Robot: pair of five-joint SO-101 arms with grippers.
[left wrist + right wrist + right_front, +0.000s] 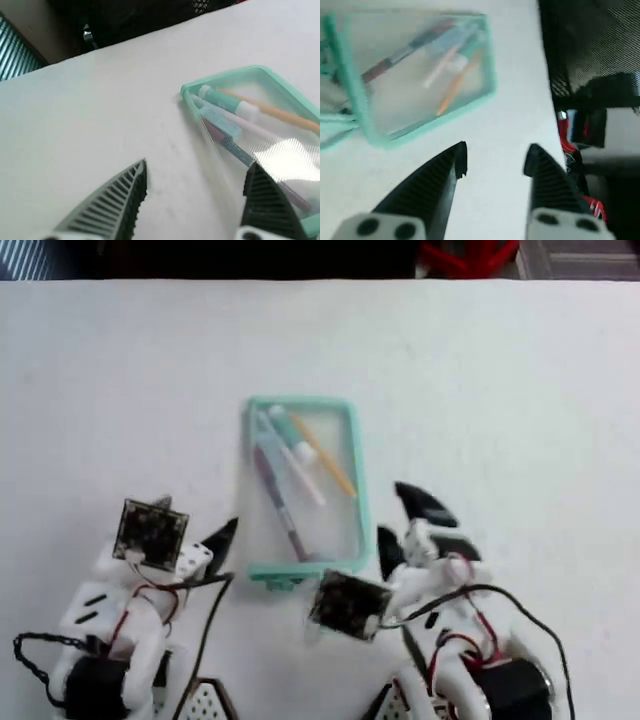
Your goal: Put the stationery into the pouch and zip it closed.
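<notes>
Closest to the camera on the left wrist were the two dark, ridged fingers [117,202] of the left end effector [195,200]. They stood wide apart and had nothing between them but the bare white surface [100,110]. One of these fingers was in front of the near corner of the pouch [225,75], and I could not tell if it touched it. The right end effector [495,162] was open too, a bit less wide, and it held nothing. It hung over the surface just beside the pouch. Seen from above, the pouch lay flat in the middle of the surface, between the two arms and a little farther out than them. The left arm sat by its near left corner and the right arm sat by its near right corner. The pouch was see-through with a light green edge all the way round. The stationery was inside it. There was an orange pencil [328,462] by the right side, a green and white marker [285,430] near the far end, a pale pen [308,483] in the middle, and a dark red pen [282,508] by the left side that reached toward the near end. They lay close together, all slanting much the same way. I could not tell whether the zip was shut.
</notes>
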